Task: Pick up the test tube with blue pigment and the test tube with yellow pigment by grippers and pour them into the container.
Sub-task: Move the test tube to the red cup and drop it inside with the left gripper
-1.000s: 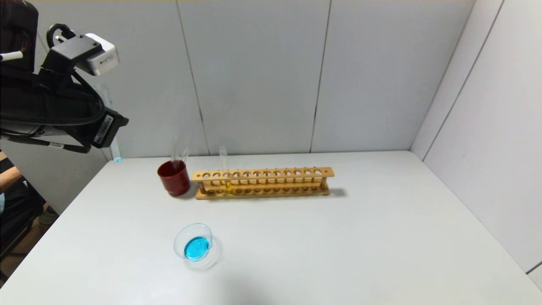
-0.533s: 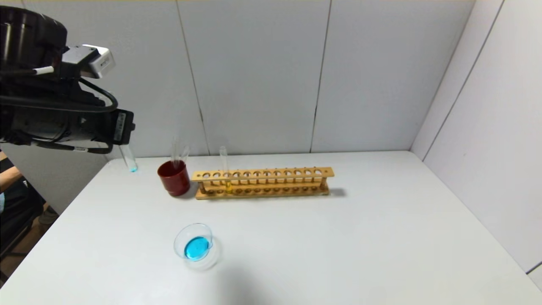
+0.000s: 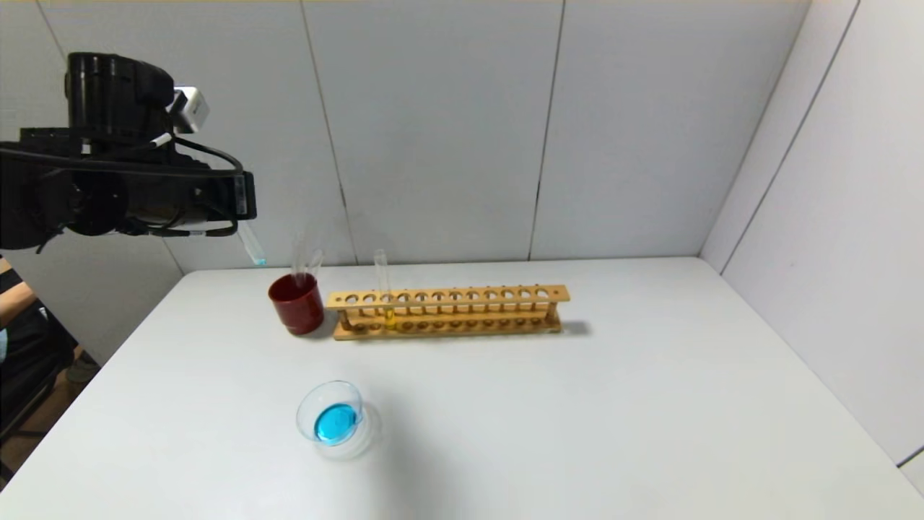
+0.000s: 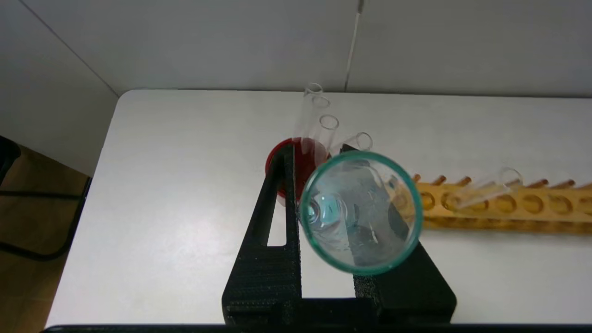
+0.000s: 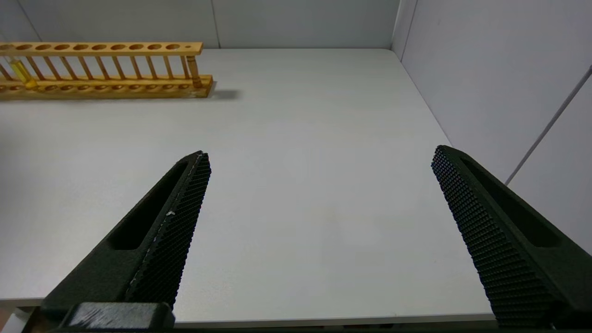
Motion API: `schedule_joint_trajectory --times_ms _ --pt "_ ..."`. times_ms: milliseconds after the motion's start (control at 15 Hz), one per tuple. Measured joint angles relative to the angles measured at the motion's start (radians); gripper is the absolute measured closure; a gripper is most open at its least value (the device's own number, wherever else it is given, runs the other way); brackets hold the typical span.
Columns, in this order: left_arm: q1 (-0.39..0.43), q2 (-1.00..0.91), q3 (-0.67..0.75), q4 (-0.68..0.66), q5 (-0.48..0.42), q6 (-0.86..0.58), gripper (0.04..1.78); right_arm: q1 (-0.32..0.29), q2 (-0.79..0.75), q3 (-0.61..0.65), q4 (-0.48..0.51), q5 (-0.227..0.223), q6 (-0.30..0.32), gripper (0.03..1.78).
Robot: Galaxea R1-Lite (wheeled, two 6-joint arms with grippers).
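My left gripper hangs high at the far left of the table, shut on the test tube with blue pigment. The tube slants down toward the red cup, with only a trace of blue at its tip. In the left wrist view its open mouth sits between the black fingers. The container, a clear dish, holds a blue pool near the table's front left. The test tube with yellow pigment stands in the wooden rack. My right gripper is open and empty above the bare table.
A dark red cup with clear empty tubes stands just left of the rack, below and right of the held tube. The rack lies along the back of the table. Grey walls close the back and right sides.
My left arm has swung right from the table's left edge toward the red cup, carrying the tube, which now slants. Cup, rack and dish have not moved.
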Motion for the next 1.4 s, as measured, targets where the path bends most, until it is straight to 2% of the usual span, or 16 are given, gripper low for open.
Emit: schedule_joint_trajectory --times_ms 200,800,1000,1400 --pt "0.014 0.075 -0.004 -0.109 -0.001 -0.008 1.48 0.0 0.0 0.0 0.0 0.0 0.0 0.06" --pt "0.092 0.227 -0.029 -0.138 0.011 -0.046 1.48 0.0 0.0 0.0 0.0 0.0 0.0 0.06" --pt "0.096 0.278 -0.036 -0.212 0.003 -0.053 1.48 0.0 0.0 0.0 0.0 0.0 0.0 0.06" --pt "0.095 0.343 -0.043 -0.233 0.002 -0.072 1.48 -0.001 0.0 0.0 0.0 0.0 0.0 0.06"
